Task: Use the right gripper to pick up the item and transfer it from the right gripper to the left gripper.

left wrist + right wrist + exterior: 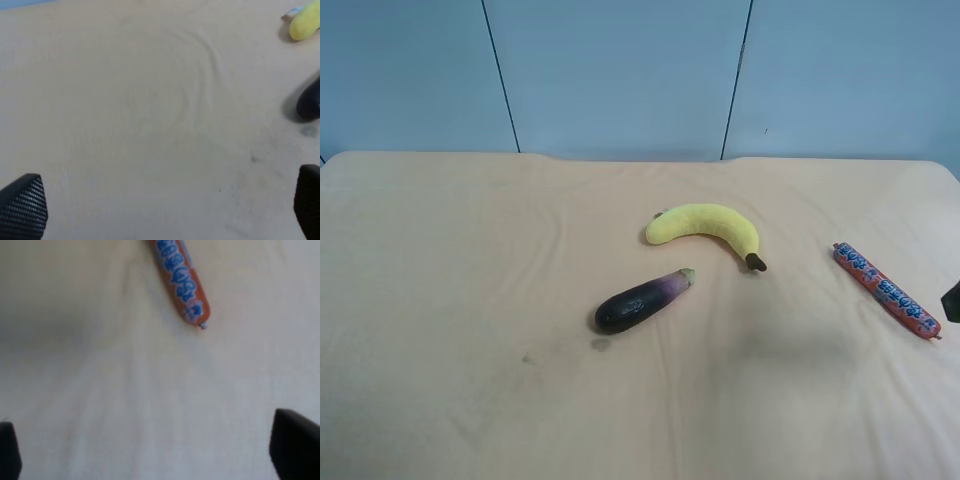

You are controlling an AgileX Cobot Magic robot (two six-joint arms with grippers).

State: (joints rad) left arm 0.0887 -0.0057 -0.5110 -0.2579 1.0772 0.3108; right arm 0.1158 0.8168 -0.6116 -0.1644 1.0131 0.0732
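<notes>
The item is a slim red wrapped stick with blue and white print, lying flat on the cloth at the exterior high view's right. In the right wrist view the item lies ahead of my right gripper, well apart from it. That gripper is open, its two black fingertips spread wide with only cloth between them. A black sliver of an arm pokes in beside the item at the exterior high view's right edge. My left gripper is open over bare cloth, holding nothing.
A yellow banana and a dark purple eggplant lie near the middle of the beige cloth-covered table. The left wrist view catches the banana's end and the eggplant's end. A blue wall stands behind.
</notes>
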